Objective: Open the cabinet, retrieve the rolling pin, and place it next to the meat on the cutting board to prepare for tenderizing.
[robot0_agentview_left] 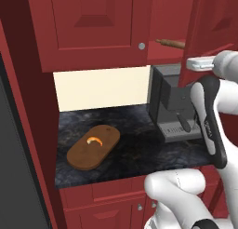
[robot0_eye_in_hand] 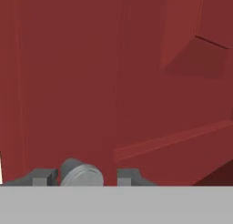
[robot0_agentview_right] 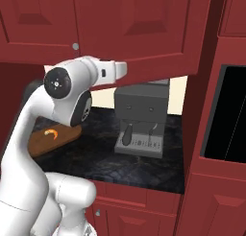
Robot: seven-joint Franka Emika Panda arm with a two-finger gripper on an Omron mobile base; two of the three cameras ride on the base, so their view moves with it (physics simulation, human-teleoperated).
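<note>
The cabinet point(robot0_agentview_left: 88, 23) hangs above the counter, and its right door point(robot0_agentview_left: 207, 23) stands swung partly open. In the gap, the brown rolling pin point(robot0_agentview_left: 170, 43) lies on the shelf inside. My gripper point(robot0_eye_in_hand: 86, 176) is at that door's round silver knob point(robot0_eye_in_hand: 82, 175), which sits between the two fingertips, with the jaws open around it. The white hand point(robot0_agentview_right: 113, 70) reaches the door's lower edge. On the counter to the left, the small orange meat point(robot0_agentview_left: 94, 140) lies on the oval cutting board point(robot0_agentview_left: 86, 157). Both also show behind my arm: the meat point(robot0_agentview_right: 52, 133) and the cutting board point(robot0_agentview_right: 44, 144).
A grey coffee machine point(robot0_agentview_left: 174, 102) stands on the dark counter point(robot0_agentview_left: 139, 151) right under the open door. Red drawers with knobs point(robot0_agentview_left: 139, 207) run below. A dark oven opening point(robot0_agentview_right: 230, 115) sits in the tall red unit at the right.
</note>
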